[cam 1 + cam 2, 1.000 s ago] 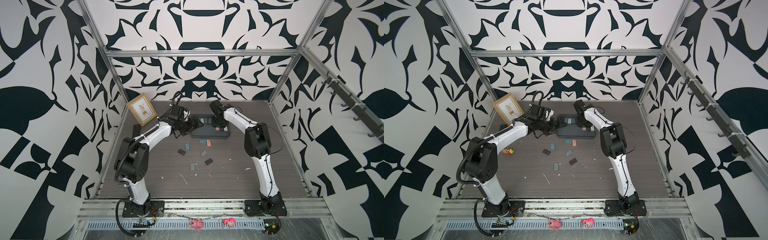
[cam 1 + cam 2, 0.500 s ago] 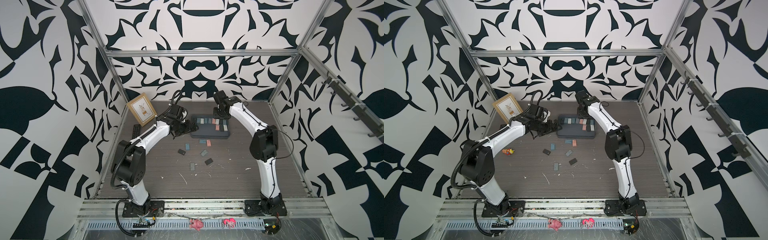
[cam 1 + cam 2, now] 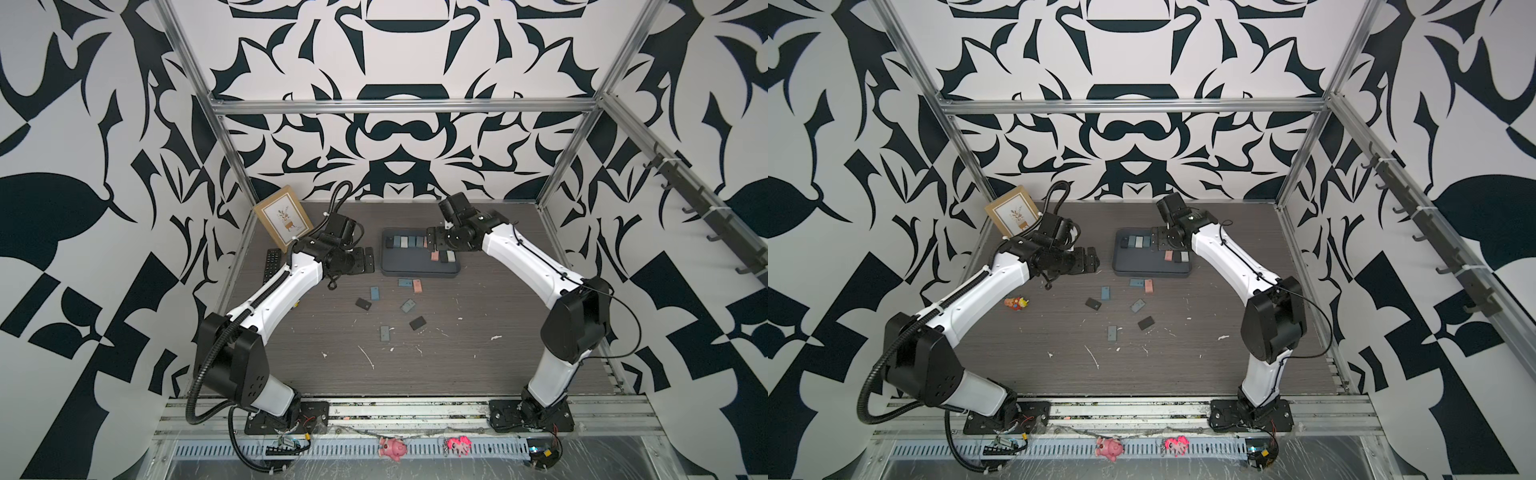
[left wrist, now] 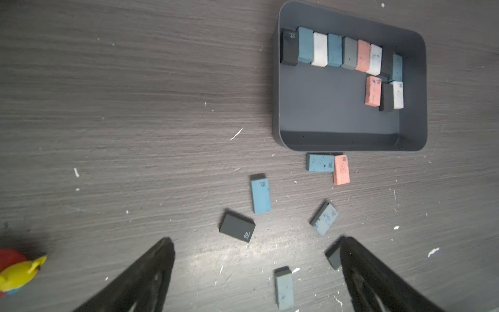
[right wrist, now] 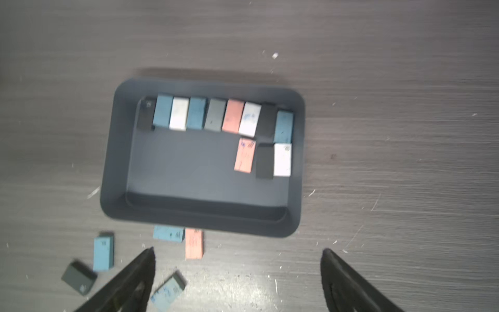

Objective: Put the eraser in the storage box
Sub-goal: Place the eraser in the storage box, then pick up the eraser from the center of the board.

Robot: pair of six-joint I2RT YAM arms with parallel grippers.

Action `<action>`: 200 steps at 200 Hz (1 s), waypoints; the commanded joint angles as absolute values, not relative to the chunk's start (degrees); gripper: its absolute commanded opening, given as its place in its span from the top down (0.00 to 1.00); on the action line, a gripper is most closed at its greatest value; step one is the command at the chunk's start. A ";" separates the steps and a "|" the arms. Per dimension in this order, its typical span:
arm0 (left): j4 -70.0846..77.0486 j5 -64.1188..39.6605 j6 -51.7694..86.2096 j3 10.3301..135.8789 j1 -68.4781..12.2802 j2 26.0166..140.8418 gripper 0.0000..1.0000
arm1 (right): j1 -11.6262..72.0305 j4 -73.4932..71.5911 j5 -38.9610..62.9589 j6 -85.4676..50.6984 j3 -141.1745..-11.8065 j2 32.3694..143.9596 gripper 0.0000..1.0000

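Judging from how things lie, the task is more than half done, but not finished. At the left, the left gripper hovers over the table, close to the left wall of the storage box, with its jaws spread wide and nothing between them. Toward the middle, seven loose erasers lie on the table outside the box. Two of them, a blue eraser and a pink eraser, touch each other just beside the near wall of the box. Inside the box I count twelve erasers: nine in a row along the far wall and three in a second row at its right end. At the right, the right gripper hangs above the right part of the box, jaws released and empty. I think what is left is to bring in the seven loose ones, and the box has much free floor for them.
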State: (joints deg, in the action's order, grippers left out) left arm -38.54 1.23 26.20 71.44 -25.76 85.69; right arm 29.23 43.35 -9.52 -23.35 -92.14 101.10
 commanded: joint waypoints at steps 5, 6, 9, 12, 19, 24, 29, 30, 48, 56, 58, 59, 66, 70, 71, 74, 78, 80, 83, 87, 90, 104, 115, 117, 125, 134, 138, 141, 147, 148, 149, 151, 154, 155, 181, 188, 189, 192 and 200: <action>-40.76 -1.88 29.68 66.54 -25.49 84.43 0.01 | 32.43 37.84 -9.01 -21.63 -86.56 95.63 0.02; -40.64 -2.13 29.87 66.27 -25.49 84.40 0.01 | 32.61 37.73 -8.99 -21.63 -86.35 95.49 0.02; -40.28 -2.78 30.41 65.73 -25.48 84.33 0.01 | 33.29 37.37 -9.11 -21.65 -85.38 94.89 0.02; -39.82 -3.46 30.92 65.06 -25.49 84.29 0.01 | 33.61 37.25 -9.13 -21.67 -84.93 94.61 0.02; -38.78 -5.09 32.07 63.69 -25.50 84.45 0.01 | 34.79 36.59 -9.21 -21.53 -83.22 93.58 0.02; -37.97 -6.01 32.67 62.82 -25.49 84.61 0.01 | 35.69 36.09 -9.35 -21.41 -82.04 92.93 0.02; -37.45 -6.74 33.27 62.08 -25.53 85.02 0.00 | 36.50 35.83 -9.70 -21.35 -80.98 92.32 0.02; -37.36 -6.88 33.38 61.98 -25.51 85.05 0.00 | 36.66 35.75 -9.77 -21.35 -80.70 92.21 0.02; -36.45 -9.72 36.03 60.19 -25.49 86.98 0.00 | 38.14 35.02 -9.88 -22.96 -76.40 90.32 0.02; -35.62 -11.02 37.39 59.32 -25.57 87.47 0.00 | 38.21 34.30 -9.23 -23.93 -74.35 89.48 0.02; -35.47 -11.26 37.80 59.02 -25.58 87.52 0.00 | 38.21 34.15 -9.12 -24.04 -74.02 89.32 0.02; -35.40 -11.34 37.97 58.86 -25.58 87.53 0.00 | 38.22 34.13 -9.04 -24.15 -73.71 89.27 0.02; -34.30 -12.24 39.44 57.81 -25.66 87.65 0.00 | 38.16 33.56 -8.80 -24.65 -72.06 88.68 0.02; -33.50 -12.67 40.32 57.17 -25.66 87.67 0.00 | 38.17 33.35 -8.78 -24.86 -71.16 88.37 0.02; -33.32 -12.75 40.55 56.93 -25.66 87.65 0.00 | 38.16 33.29 -8.79 -24.95 -71.00 88.26 0.02; -32.58 -13.20 41.17 56.47 -25.66 87.63 0.00 | 38.18 33.14 -8.79 -25.18 -70.34 88.08 0.02; -31.61 -13.57 42.01 55.76 -25.66 87.74 0.00 | 38.17 32.93 -8.84 -25.41 -69.61 87.77 0.02; -31.19 -13.74 42.43 55.43 -25.66 87.83 0.00 | 38.15 32.86 -8.87 -25.51 -69.24 87.62 0.02; -30.43 -13.99 43.11 55.07 -25.66 87.97 0.00 | 38.15 32.69 -8.88 -25.69 -68.72 87.43 0.02; -29.71 -14.31 43.82 54.65 -25.66 88.23 0.00 | 38.14 32.56 -8.88 -25.73 -68.17 87.25 0.02; -29.17 -14.61 44.30 54.52 -25.66 88.46 0.00 | 38.19 32.39 -8.85 -25.82 -67.77 87.12 0.02; -27.14 -15.24 45.70 54.31 -25.66 90.41 0.00 | 38.13 32.05 -8.70 -26.14 -66.37 86.68 0.02; -26.44 -14.98 46.20 54.72 -25.66 92.15 0.00 | 38.21 31.95 -8.61 -26.10 -65.61 86.36 0.02; -26.27 -14.97 46.22 54.88 -25.66 92.45 0.00 | 38.18 31.94 -8.59 -26.10 -65.53 86.28 0.02; -25.74 -14.94 46.49 55.28 -25.66 93.43 0.00 | 38.15 31.94 -8.70 -26.10 -65.13 85.91 0.02; -25.06 -14.94 46.79 55.81 -25.66 94.46 0.00 | 38.17 31.84 -8.76 -26.19 -64.71 85.53 0.02; -24.87 -15.02 46.92 56.12 -25.66 94.84 0.00 | 38.15 31.87 -8.79 -26.19 -64.55 85.36 0.02; -24.82 -15.03 46.95 56.34 -25.66 95.19 0.00 | 38.21 31.82 -8.74 -26.19 -64.45 85.22 0.02; -24.66 -15.18 47.06 56.73 -25.71 95.71 0.00 | 38.19 31.82 -8.79 -26.19 -64.20 85.08 0.02; -24.63 -15.24 47.08 56.84 -25.73 95.80 0.00 | 38.17 31.82 -8.79 -26.19 -64.18 85.08 0.02; -24.58 -15.27 47.05 56.94 -25.74 95.89 0.01 | 38.20 31.77 -8.79 -26.19 -64.13 85.04 0.02; -24.54 -15.31 47.05 57.06 -25.71 96.06 0.01 | 38.11 31.81 -8.79 -26.19 -64.06 85.02 0.02; -24.48 -15.27 47.03 57.20 -25.82 96.34 0.01 | 38.15 31.74 -8.77 -26.24 -63.98 84.99 0.02; -24.46 -15.24 47.07 57.34 -25.83 96.42 0.01 | 38.19 31.73 -8.78 -26.21 -63.94 84.99 0.02; -24.10 -14.87 46.93 58.94 -26.34 98.16 0.01 | 38.14 31.18 -8.61 -26.10 -63.22 84.94 0.02; -24.14 -14.78 46.77 59.39 -26.44 98.67 0.01 | 38.14 30.96 -8.61 -26.10 -63.05 84.82 0.02; -24.11 -14.73 46.76 59.49 -26.45 98.77 0.01 | 38.14 30.95 -8.57 -26.15 -63.03 84.82 0.02; -24.09 -14.71 46.64 59.67 -26.49 99.03 0.01 | 38.14 30.88 -8.46 -26.17 -62.90 84.80 0.02; -24.14 -14.58 46.34 60.20 -26.54 99.77 0.01 | 38.15 30.68 -8.44 -26.22 -62.76 84.75 0.02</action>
State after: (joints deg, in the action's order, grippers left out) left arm -24.77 -14.41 45.91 57.87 -26.20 97.95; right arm 38.20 31.99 -8.51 -25.54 -63.61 86.26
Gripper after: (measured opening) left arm 0.993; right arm 0.984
